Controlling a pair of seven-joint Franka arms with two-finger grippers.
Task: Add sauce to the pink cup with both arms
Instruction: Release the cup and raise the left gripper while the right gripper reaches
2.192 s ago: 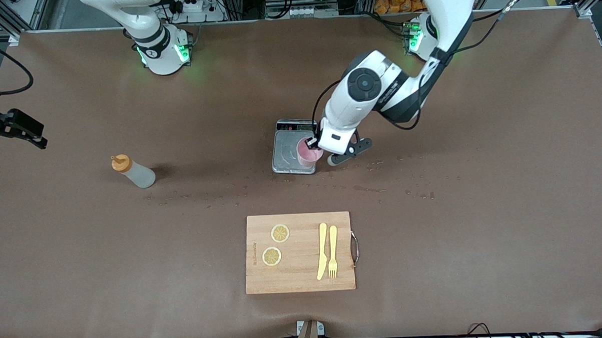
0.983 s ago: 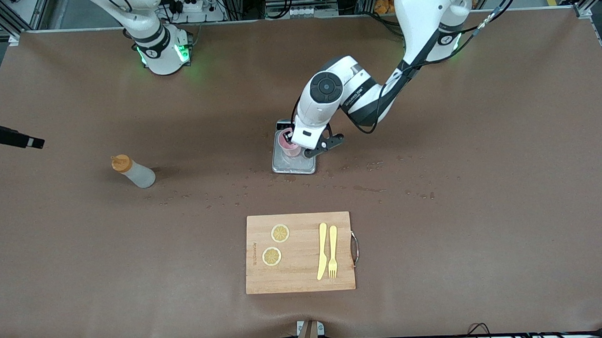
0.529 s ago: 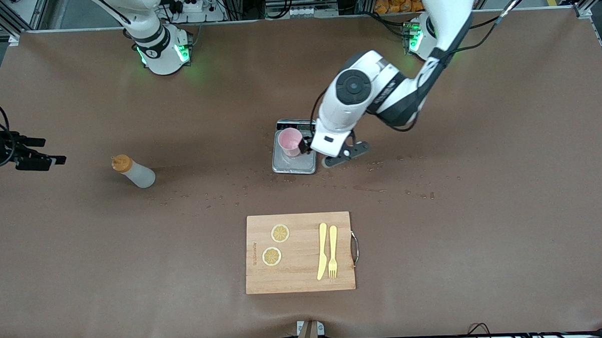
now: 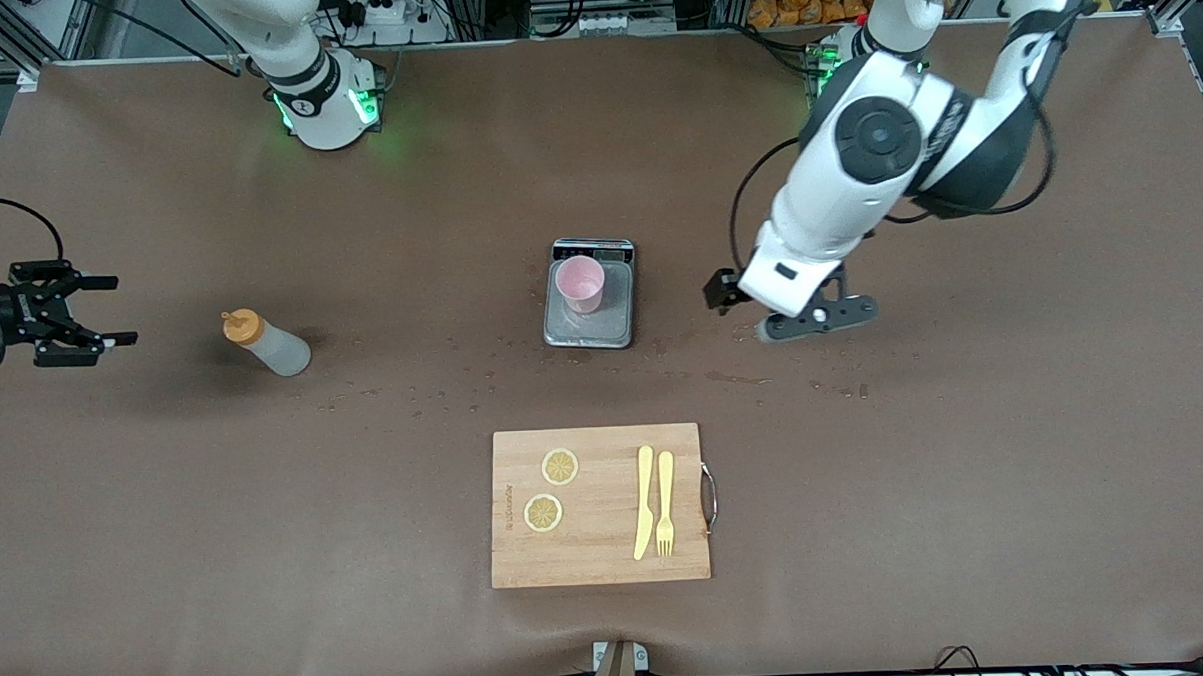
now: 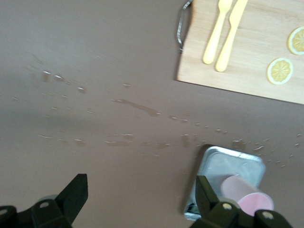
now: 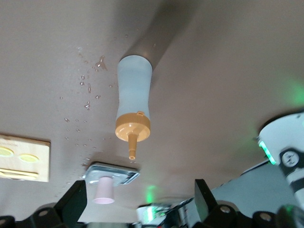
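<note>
The pink cup (image 4: 580, 284) stands upright on the grey scale (image 4: 589, 326) in the middle of the table, and nothing holds it. My left gripper (image 4: 725, 296) hangs open and empty over bare table beside the scale, toward the left arm's end. In the left wrist view, the cup (image 5: 247, 195) and scale (image 5: 225, 167) show just past one finger (image 5: 205, 192). The sauce bottle (image 4: 267, 345) stands toward the right arm's end. My right gripper (image 4: 110, 311) is open and apart from the bottle, at that end of the table. The right wrist view faces the bottle (image 6: 134, 97).
A wooden cutting board (image 4: 601, 553) lies nearer the front camera than the scale. It carries two lemon slices (image 4: 560, 467), a yellow knife (image 4: 644, 502) and a fork (image 4: 664, 503). Wet drops (image 4: 733, 377) dot the table between board and scale.
My left gripper opened, let go of the pink cup on the scale and drew away toward the left arm's end. My right gripper moved in toward the bottle.
</note>
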